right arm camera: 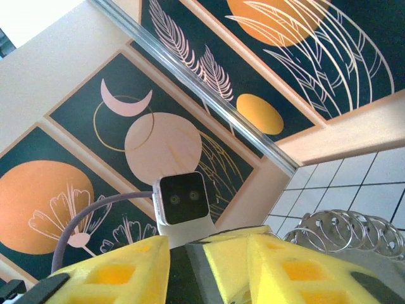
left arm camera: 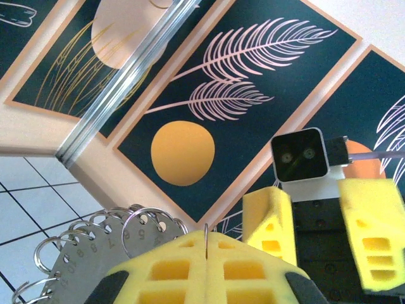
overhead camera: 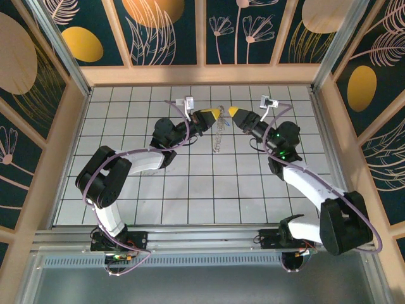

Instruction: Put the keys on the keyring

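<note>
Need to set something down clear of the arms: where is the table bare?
Bare tiles lie between the left arm and the left wall, and in the near middle, between it and the right arm. Crowded: far middle, where left gripper and right gripper meet at the keyring.

Left arm (overhead camera: pixel 142 158) and right arm (overhead camera: pixel 305 180): white links, black joints, trailing purple cables (right arm camera: pixel 88 212); yellow foam finger pads (left arm camera: pixel 380 234) with rectangular cut-outs; white-cased wrist camera (left arm camera: pixel 300 156); green indicator light (overhead camera: pixel 276 135).
</note>
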